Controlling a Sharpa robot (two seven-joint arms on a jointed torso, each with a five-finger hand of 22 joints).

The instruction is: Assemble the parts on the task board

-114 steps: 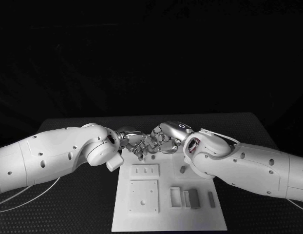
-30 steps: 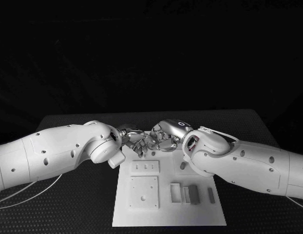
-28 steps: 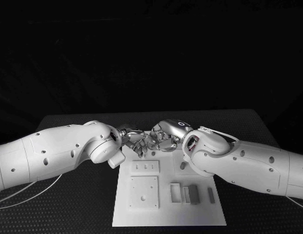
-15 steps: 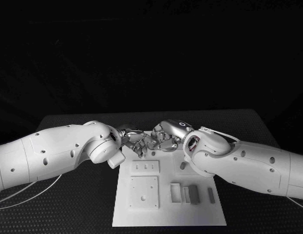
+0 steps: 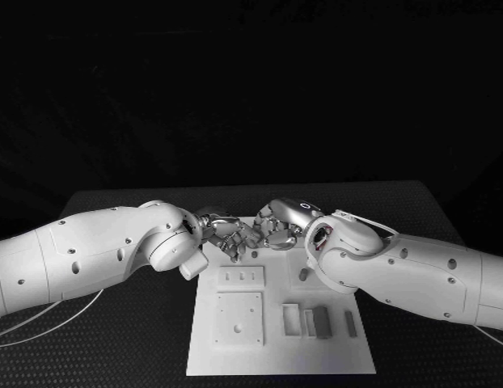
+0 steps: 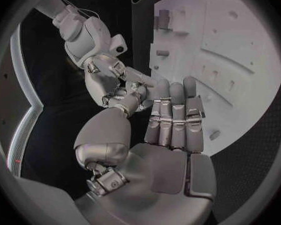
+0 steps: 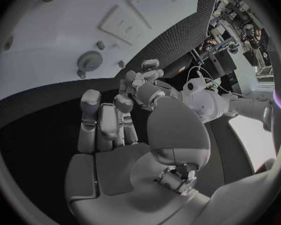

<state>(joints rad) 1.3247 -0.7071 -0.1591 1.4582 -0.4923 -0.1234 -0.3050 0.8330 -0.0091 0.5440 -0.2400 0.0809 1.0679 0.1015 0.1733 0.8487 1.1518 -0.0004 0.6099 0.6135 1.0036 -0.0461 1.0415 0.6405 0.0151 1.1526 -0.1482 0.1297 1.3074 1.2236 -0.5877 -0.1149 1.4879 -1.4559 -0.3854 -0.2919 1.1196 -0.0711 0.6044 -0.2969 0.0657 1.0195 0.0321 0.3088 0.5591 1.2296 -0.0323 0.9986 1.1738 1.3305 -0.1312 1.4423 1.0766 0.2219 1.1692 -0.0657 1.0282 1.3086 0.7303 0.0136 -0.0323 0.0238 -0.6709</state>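
Both hands meet fingertip to fingertip over the far end of the board. Left hand and right hand look curled together; what they hold, I cannot tell. A slip could drop something small. Grey pieces wait near-right; a gear lies on the far end.

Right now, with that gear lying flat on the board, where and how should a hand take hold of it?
Probably by its toothed rim, from straight above. The gear lies flat on the task board, so only its top face and edge are free; fingers on opposite sides of the rim could pinch it. Small pegs stand close beside it, so spread narrowly.
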